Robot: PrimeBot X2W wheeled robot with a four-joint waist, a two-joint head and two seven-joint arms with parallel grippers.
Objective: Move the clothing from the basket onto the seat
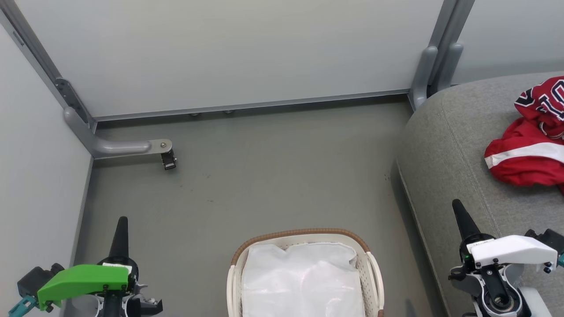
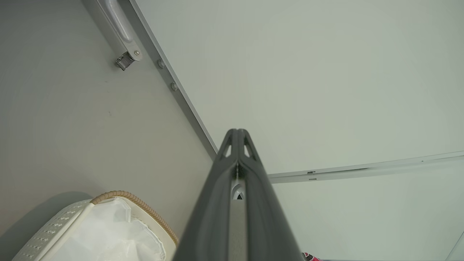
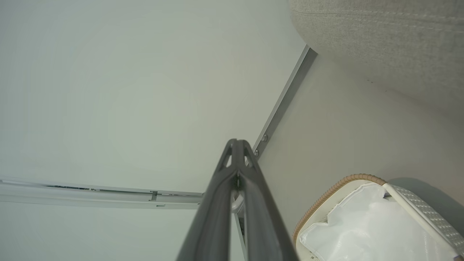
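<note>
The red clothing point(image 1: 531, 145) with white stripe trim and lettering lies crumpled on the grey seat point(image 1: 449, 145) at the right. The white basket point(image 1: 372, 273) with its brown woven rim stands on the floor at bottom centre, holding a plain white liner sheet point(image 1: 304, 281). My left gripper point(image 1: 122, 222) is shut at the lower left, left of the basket, holding nothing. My right gripper point(image 1: 457, 206) is shut at the lower right, over the seat's front edge, holding nothing. In the wrist views the left fingers point(image 2: 237, 135) and right fingers point(image 3: 236, 144) press together; the basket point(image 2: 137, 206) point(image 3: 337, 188) shows beside each.
Pale partition walls point(image 1: 220, 53) close the space at the back and left. A grey metal foot with a caster point(image 1: 168, 159) juts onto the floor at the back left, and a grey post point(image 1: 425, 72) stands at the seat's back corner. Bare grey floor point(image 1: 273, 176) lies beyond the basket.
</note>
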